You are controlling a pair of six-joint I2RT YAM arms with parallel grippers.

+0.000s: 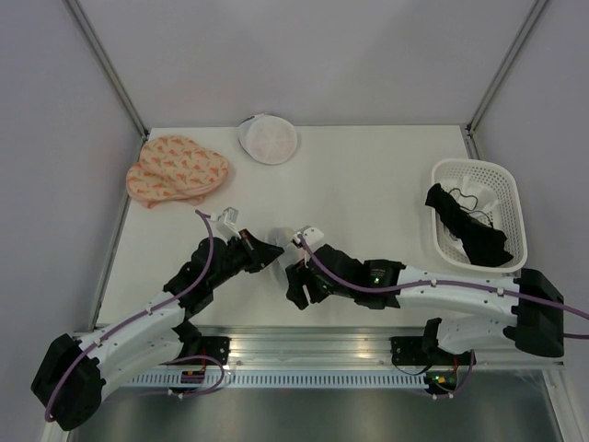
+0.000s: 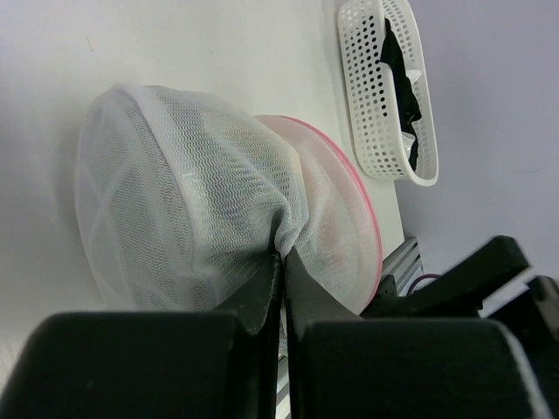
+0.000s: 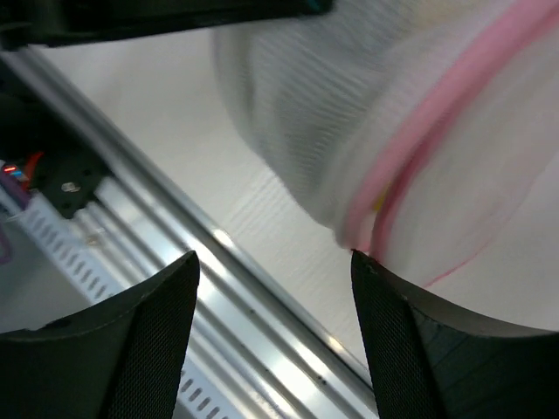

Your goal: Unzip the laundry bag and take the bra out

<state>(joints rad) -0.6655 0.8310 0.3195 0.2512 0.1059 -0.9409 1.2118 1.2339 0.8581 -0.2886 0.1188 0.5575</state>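
A white mesh laundry bag (image 2: 175, 192) with a pink zip rim (image 2: 362, 209) sits near the table's front edge. My left gripper (image 2: 283, 257) is shut, pinching a fold of its mesh. In the top view the bag (image 1: 287, 236) is mostly hidden between the left gripper (image 1: 274, 249) and the right gripper (image 1: 296, 278). My right gripper (image 3: 273, 255) is open, pointing at the front rail, with the bag's pink rim (image 3: 410, 148) just at its right fingertip (image 3: 367, 266). No bra shows inside the bag.
An orange patterned cloth (image 1: 175, 170) lies at the back left. A second round white mesh bag (image 1: 268, 138) sits at the back middle. A white basket (image 1: 515, 198) at the right holds black garments (image 1: 469, 230). The aluminium rail (image 3: 262, 314) runs along the near edge.
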